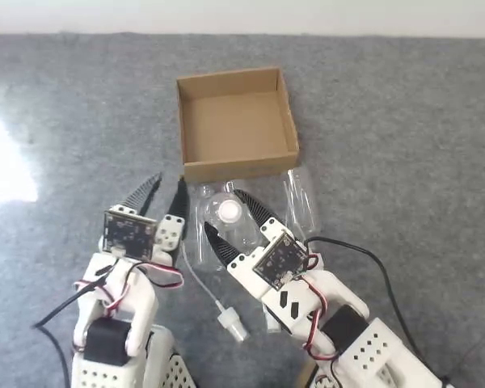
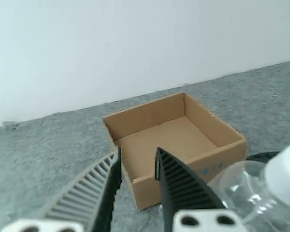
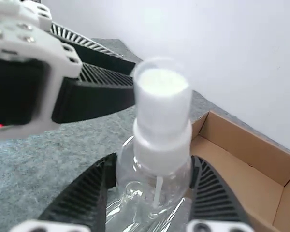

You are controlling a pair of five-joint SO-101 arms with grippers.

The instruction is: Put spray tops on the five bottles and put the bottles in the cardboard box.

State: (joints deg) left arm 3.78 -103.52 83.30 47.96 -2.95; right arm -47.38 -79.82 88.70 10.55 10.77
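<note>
A clear bottle [image 1: 217,202] with a white spray top [image 1: 229,212] stands upright just in front of the cardboard box [image 1: 241,167], which holds nothing. My right gripper [image 1: 221,210] is shut on it; in the right wrist view the fingers press both sides of the bottle [image 3: 152,181] below its spray top [image 3: 162,96]. To the left of that bottle my left gripper [image 1: 170,179] is open and holds nothing. In the left wrist view it [image 2: 137,153] points at the box [image 2: 208,164], with the bottle [image 2: 246,181] beside it. A second clear bottle [image 1: 303,198] lies to the right of the held one.
A loose spray top [image 1: 233,325] with its long tube lies on the grey table between the two arms. The left gripper's black fingers [image 3: 94,94] stand close beside the held bottle. Bare table lies to the left and right of the box.
</note>
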